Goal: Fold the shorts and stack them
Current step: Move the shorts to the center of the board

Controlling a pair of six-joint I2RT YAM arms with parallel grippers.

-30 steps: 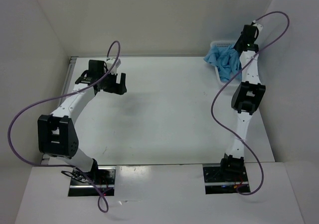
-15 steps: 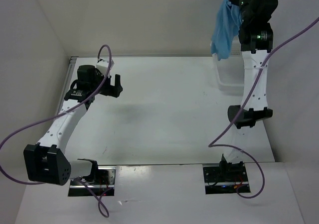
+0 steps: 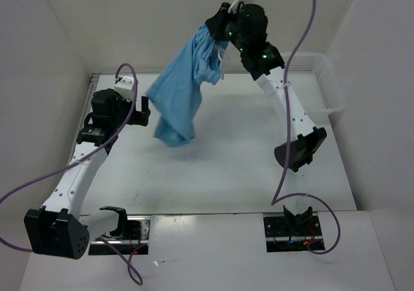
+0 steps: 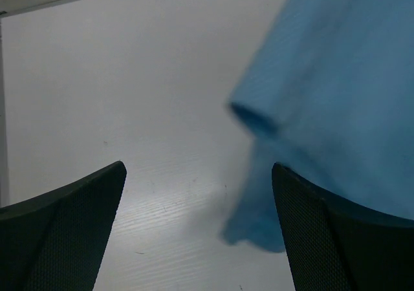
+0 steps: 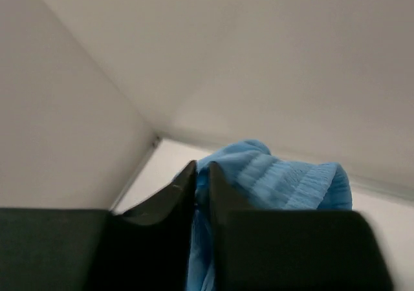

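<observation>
The light blue shorts [image 3: 184, 90] hang in the air over the back middle of the table. My right gripper [image 3: 217, 33] is shut on their waistband and holds them high. In the right wrist view the fabric [image 5: 284, 181] is pinched between my closed fingers [image 5: 223, 207]. The lower hem hangs just above the tabletop. My left gripper [image 3: 143, 110] is open and empty, just left of the hanging shorts. In the left wrist view the shorts [image 4: 336, 103] fill the right side, with a hem end near my right finger [image 4: 343, 239].
A white plastic mesh basket [image 3: 310, 84] stands at the back right of the table, with no shorts visible in it. White walls close in the back and both sides. The white tabletop [image 3: 220, 168] stretches in front of the shorts.
My right arm has swung left from over the basket, carrying the shorts to the back middle of the table. My left gripper has risen a little and stays open.
</observation>
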